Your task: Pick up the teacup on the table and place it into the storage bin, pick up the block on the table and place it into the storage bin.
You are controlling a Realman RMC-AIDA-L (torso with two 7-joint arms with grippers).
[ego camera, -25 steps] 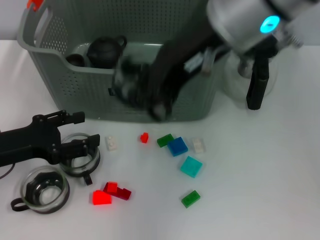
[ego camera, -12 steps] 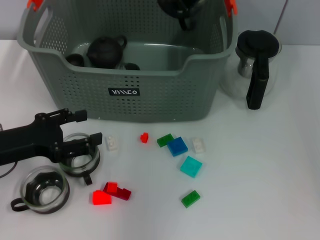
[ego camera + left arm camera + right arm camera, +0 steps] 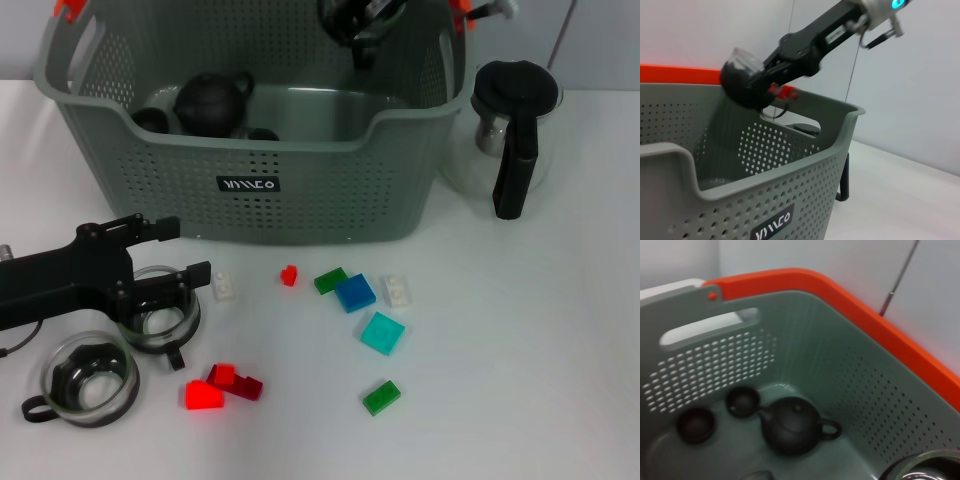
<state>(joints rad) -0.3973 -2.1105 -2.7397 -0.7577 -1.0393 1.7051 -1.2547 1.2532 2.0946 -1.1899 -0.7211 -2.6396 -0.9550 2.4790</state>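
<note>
Teacup [image 3: 352,18]: head view, held by my right gripper [image 3: 362,20] above the storage bin's [image 3: 300,200] far rim. Left gripper [image 3: 165,265] spread open above a second glass cup [image 3: 158,308] before the bin. Left wrist view: cup [image 3: 742,77] clamped over the bin [image 3: 740,200].

Right gripper [image 3: 362,18] and its teacup [image 3: 345,15] cut off by the top edge.

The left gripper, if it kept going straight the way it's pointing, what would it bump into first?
Probably the storage bin. The left gripper hovers above a glass teacup and points across the table toward the storage bin; depth is hard to judge.
</note>
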